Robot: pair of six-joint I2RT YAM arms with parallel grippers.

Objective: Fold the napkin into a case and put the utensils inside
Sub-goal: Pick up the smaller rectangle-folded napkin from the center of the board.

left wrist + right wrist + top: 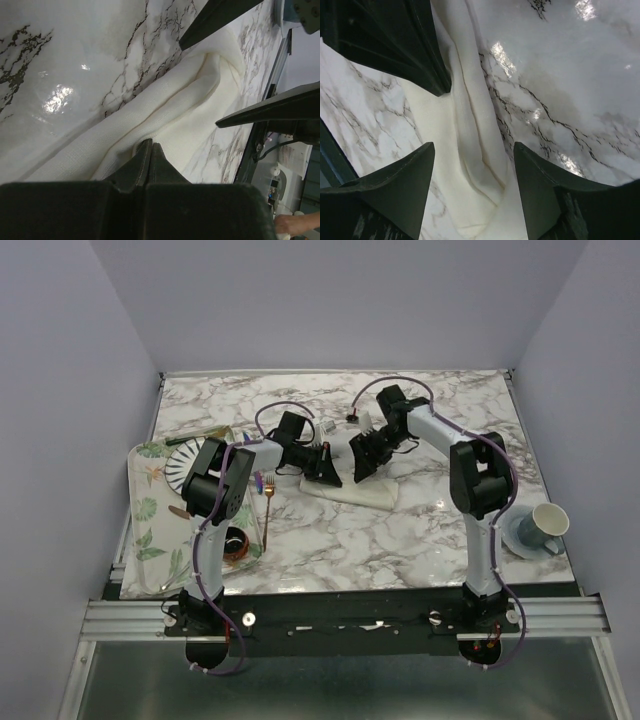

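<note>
The cream napkin [352,490] lies bunched into a long folded strip on the marble table, between my two grippers. My left gripper [326,473] is at the strip's left end. In the left wrist view its jaws are shut, with its tips [150,146] pinching a raised fold of the napkin [165,105]. My right gripper [362,464] hovers over the strip's other end. It [472,152] is open, with one finger on each side of the napkin [475,165] fold and neither touching it. A copper-gold fork [268,502] lies beside the tray.
A leaf-patterned tray [145,530] at the left holds a striped plate [186,458] and a small dark bowl [237,543]. A cup on a saucer [541,524] stands at the right edge. Small white parts sit on the grippers.
</note>
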